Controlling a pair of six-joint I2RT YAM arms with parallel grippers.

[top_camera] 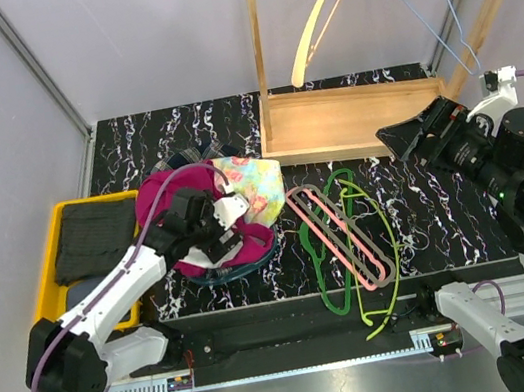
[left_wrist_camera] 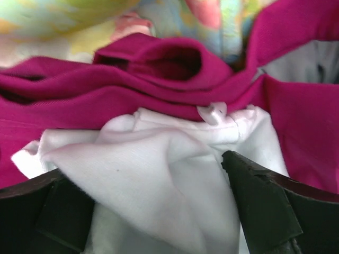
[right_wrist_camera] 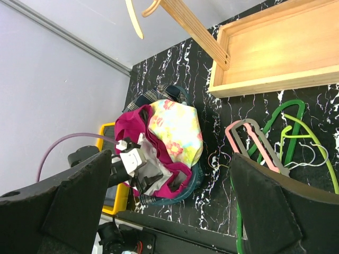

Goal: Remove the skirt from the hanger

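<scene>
The plaid skirt (top_camera: 189, 156) (right_wrist_camera: 152, 96) lies at the bottom of a clothes pile at the table's left, and only its far edge shows. On top of it lie a magenta garment (top_camera: 172, 193) and a floral one (top_camera: 251, 190). The dark green hanger (top_camera: 340, 176) (right_wrist_camera: 270, 124) lies flat on the table right of the pile, apart from the skirt. My left gripper (top_camera: 223, 231) (left_wrist_camera: 143, 166) is down on the pile, open, with the magenta garment's white lining (left_wrist_camera: 159, 174) bunched loose between its fingers. My right gripper (top_camera: 402, 136) (right_wrist_camera: 170, 159) hangs open high at the right, holding nothing.
A pink-and-grey hanger (top_camera: 335, 234) and a lime hanger (top_camera: 389, 245) lie tangled with the green one. A yellow bin (top_camera: 54, 224) with dark folded cloth stands at the left edge. A wooden tray (top_camera: 350, 119) and a rack with a wooden hanger (top_camera: 326, 12) stand at the back.
</scene>
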